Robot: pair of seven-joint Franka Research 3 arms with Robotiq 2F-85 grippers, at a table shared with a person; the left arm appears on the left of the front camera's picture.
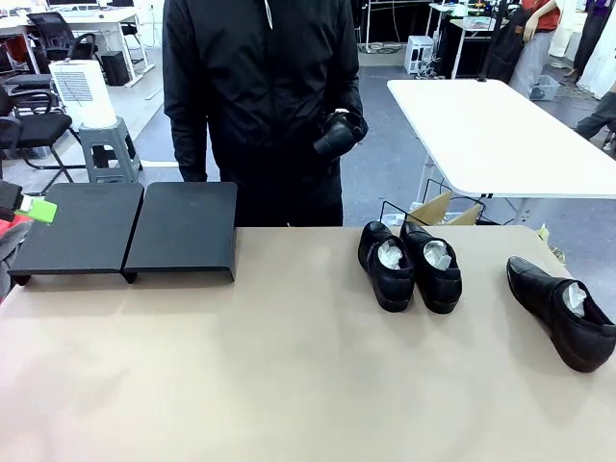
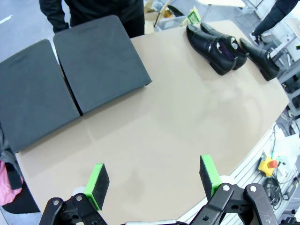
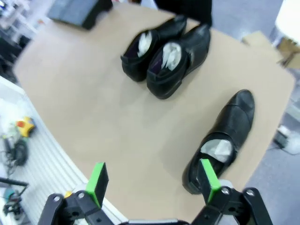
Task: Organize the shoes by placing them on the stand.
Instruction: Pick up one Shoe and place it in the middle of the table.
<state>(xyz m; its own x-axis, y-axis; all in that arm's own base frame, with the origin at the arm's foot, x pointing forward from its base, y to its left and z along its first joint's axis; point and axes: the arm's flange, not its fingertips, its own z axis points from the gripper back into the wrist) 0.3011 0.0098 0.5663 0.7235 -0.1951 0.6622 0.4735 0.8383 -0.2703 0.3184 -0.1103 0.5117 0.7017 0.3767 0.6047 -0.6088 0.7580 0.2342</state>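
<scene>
Shoes [image 1: 387, 268] sit off the stand [image 1: 183, 231]; left gripper [image 2: 152, 174] and right gripper [image 3: 152, 176] both spread, empty

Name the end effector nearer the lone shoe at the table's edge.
Right. The right end effector hangs above the lone shoe; the left end effector is far off, near the stand.

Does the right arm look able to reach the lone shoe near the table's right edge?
Probably yes: the right gripper hangs open close over the lone shoe, with nothing between them.

glossy black shoes [image 1: 411, 265], matte-black stand [image 1: 130, 231], tan table [image 1: 289, 375]
</scene>
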